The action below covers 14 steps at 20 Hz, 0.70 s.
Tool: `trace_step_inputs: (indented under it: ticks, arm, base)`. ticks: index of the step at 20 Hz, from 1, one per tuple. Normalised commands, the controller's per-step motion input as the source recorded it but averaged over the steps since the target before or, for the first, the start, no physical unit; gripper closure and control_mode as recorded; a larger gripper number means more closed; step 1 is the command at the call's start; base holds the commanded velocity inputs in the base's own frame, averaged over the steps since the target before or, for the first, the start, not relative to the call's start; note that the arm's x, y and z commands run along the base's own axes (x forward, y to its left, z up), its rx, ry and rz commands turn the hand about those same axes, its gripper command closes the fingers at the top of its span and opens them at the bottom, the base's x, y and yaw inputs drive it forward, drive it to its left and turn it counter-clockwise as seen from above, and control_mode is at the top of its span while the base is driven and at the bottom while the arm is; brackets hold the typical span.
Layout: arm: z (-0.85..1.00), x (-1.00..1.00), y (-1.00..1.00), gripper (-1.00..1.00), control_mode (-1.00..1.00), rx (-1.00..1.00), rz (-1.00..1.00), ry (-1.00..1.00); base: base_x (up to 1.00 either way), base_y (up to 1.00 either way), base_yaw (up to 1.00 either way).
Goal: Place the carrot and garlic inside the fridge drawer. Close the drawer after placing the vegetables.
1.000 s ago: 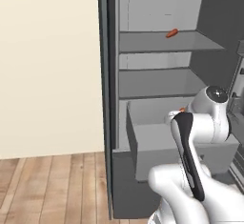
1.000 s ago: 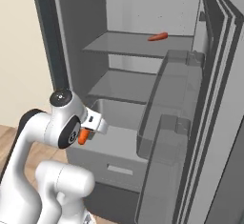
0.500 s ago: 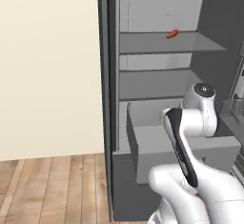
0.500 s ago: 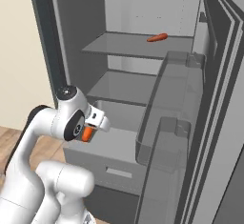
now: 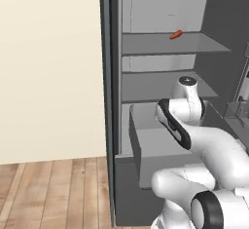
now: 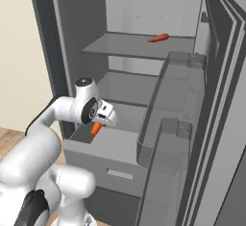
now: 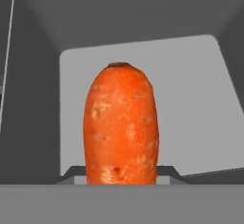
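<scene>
My gripper (image 6: 100,122) is shut on the carrot (image 6: 96,128), a bright orange stick that sticks out blunt end first from the white hand. It hovers just over the left rear part of the fridge drawer (image 6: 109,158), a light grey bin pulled out of the fridge. In the hand view the carrot (image 7: 121,127) stands close up, with the pale floor of the fridge drawer (image 7: 190,99) beneath it. The fridge drawer (image 5: 155,147) also shows past my arm in the left base view. The garlic is out of view.
A smaller reddish-orange piece (image 6: 158,38) lies on the upper shelf (image 5: 160,43) of the open fridge. Clear door bins (image 6: 168,119) on the open door crowd the right side of the drawer. The fridge's dark left wall (image 5: 109,101) stands close on the other side.
My arm has reached forward and a little up, carrying the carrot from in front of the drawer to above its inside. The grip has stayed shut.
</scene>
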Motion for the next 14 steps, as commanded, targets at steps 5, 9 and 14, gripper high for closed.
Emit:
trace_step_inputs:
  ticks: [5,9,14]
  arm:
    - [-0.91,0.15,-0.24,1.0,-1.0,0.09,-0.02,-0.02]
    - [-0.78,0.09,-0.38,1.0,-1.0,0.04,0.0,0.0]
    - [-0.65,-0.03,-0.09,1.0,-1.0,0.0,0.0,0.04]
  base:
    - [0.0,0.0,0.0]
    - [0.0,0.0,0.0]
    - [0.0,0.0,0.0]
